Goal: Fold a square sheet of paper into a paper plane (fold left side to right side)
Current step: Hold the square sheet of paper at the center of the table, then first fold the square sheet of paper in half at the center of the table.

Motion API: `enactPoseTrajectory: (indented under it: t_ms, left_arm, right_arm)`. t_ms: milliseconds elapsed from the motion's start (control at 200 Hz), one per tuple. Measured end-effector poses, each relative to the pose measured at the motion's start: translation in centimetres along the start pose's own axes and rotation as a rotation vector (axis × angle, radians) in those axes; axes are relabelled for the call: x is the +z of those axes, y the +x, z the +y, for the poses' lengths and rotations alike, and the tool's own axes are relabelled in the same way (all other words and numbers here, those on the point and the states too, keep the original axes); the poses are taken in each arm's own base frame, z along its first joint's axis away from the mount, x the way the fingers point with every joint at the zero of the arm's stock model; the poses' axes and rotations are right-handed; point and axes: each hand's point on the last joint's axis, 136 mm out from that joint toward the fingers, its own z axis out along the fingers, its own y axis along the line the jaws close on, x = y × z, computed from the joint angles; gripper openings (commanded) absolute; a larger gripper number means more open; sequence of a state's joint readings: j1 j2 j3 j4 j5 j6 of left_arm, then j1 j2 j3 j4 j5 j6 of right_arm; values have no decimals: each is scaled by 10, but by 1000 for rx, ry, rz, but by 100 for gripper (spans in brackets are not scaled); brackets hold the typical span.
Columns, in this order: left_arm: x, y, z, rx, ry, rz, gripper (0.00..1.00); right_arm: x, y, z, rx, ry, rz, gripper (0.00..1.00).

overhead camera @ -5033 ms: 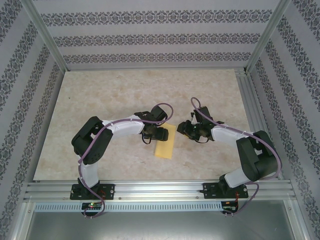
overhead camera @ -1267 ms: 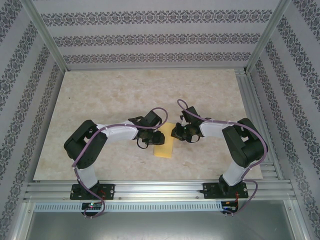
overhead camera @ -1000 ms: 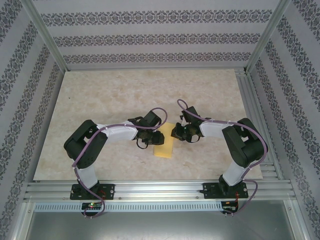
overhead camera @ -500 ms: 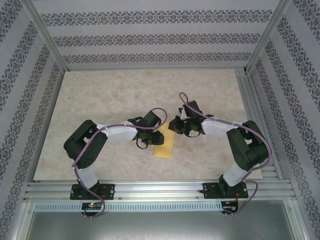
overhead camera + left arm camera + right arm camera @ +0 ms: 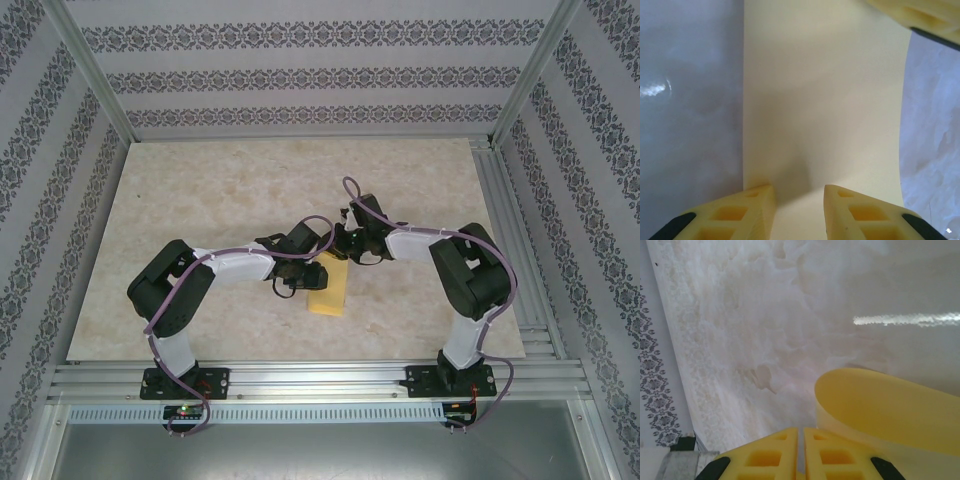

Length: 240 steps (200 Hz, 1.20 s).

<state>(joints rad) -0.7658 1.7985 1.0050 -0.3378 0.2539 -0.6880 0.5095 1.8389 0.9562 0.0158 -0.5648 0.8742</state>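
1. Sheet [image 5: 328, 297]: near end lies flat on the tabletop [image 5: 200, 190], between my two arms.
2. Left fingers [image 5: 735, 215]: apart, tips resting on the sheet and pinning it; unmoved this past second.
3. Right fingers [image 5: 765, 457]: together, apparently pinching the sheet's far edge, which curls up in a loop. This arm has just swung leftward across the sheet.

I judge the fold under way, with no crease set yet.

You are in a robot lab. Two robot arms [image 5: 230, 268] sit bolted to metal rails [image 5: 320, 378] inside a box of metal bars [image 5: 88, 70] and patterned walls [image 5: 300, 75].
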Motion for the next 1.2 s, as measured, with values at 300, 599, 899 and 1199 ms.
enactPoseTrajectory:
  t_ms: [300,599,899,1199]
  left_arm:
    - [0,0,0,1,1,2,34]
    - [1,-1,-2,7,14,-4,36]
    - [-1,2,-5,40,52,-17,39]
    - [-3,11,-6,78,88,-18,39]
  right_arm:
    - [17,-1,-13,37,19,24,12]
    - [25,-3,-26,24,98,39,12]
    - [25,-5,-30,-8,141,29,11]
    - [25,-5,-30,-13,146,29,11]
